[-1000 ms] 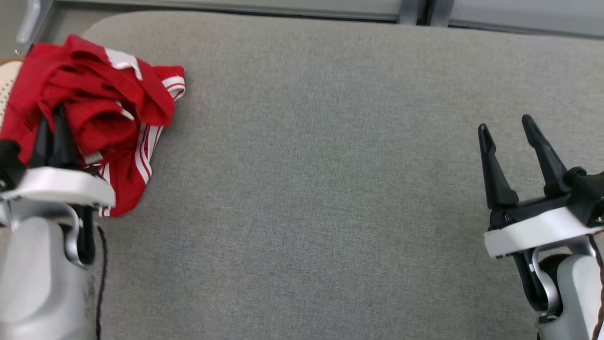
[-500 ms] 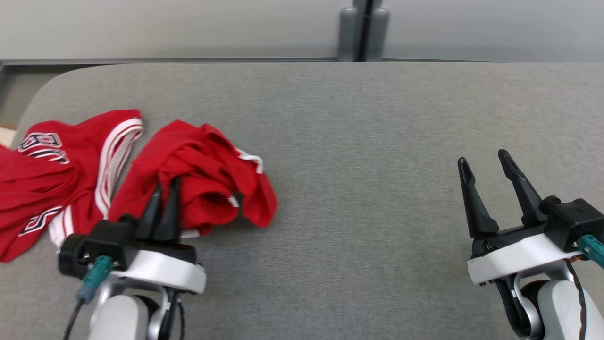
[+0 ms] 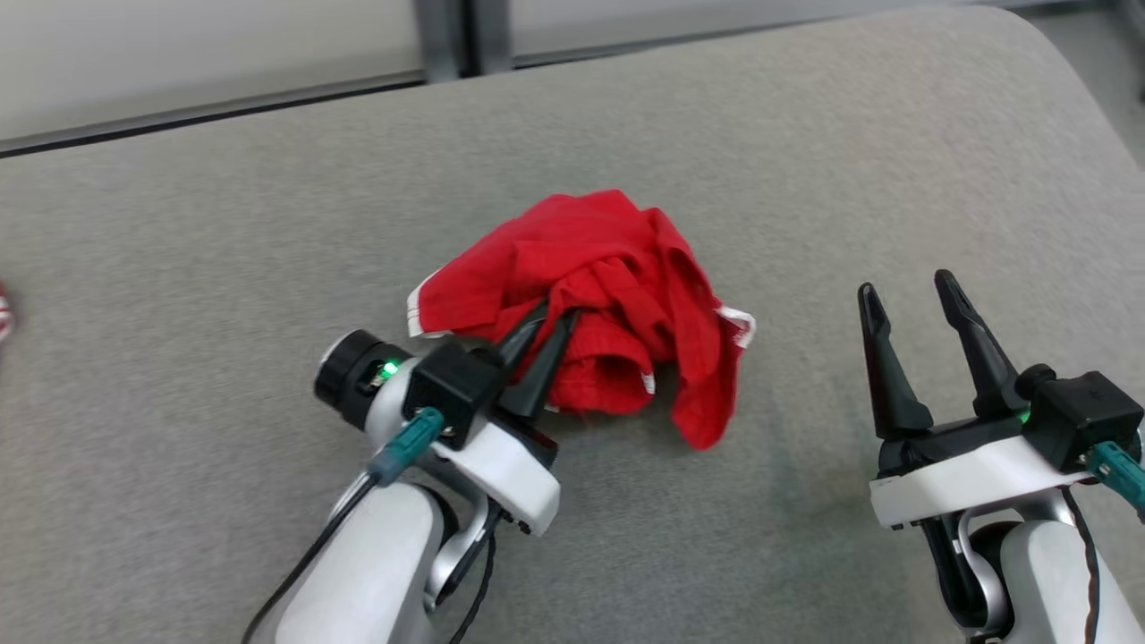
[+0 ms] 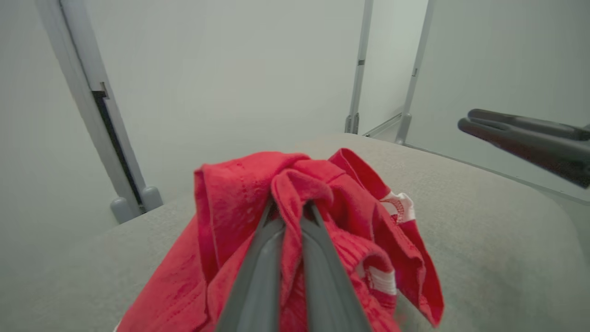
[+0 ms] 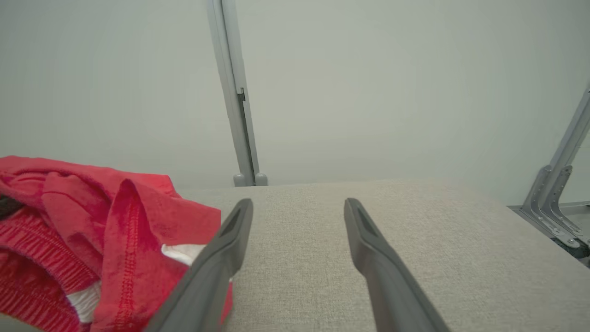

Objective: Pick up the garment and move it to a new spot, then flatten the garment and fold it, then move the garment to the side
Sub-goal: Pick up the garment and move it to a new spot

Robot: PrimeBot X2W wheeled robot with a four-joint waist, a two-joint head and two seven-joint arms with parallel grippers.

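Observation:
The garment (image 3: 608, 268) is a red bundle with white trim, bunched in the middle of the grey padded table (image 3: 268, 224). My left gripper (image 3: 556, 315) reaches into its near side and is shut on a fold of the red cloth. The left wrist view shows that fold of the garment (image 4: 230, 198) pinched between the two fingers of the left gripper (image 4: 291, 210). My right gripper (image 3: 905, 288) stands open to the right of the garment, holding nothing. In the right wrist view the right gripper (image 5: 297, 203) points over bare table, with the garment (image 5: 92, 207) to its left.
A scrap of another red and white cloth (image 3: 4, 315) shows at the table's far left. The table's rounded corner (image 3: 1047, 36) is at the back right. Pale wall panels and a grey post (image 3: 447, 36) stand behind the table.
The camera has swung right. My left gripper, still shut on the garment, has carried it away from the other red jersey toward the table's middle. The right gripper stays open.

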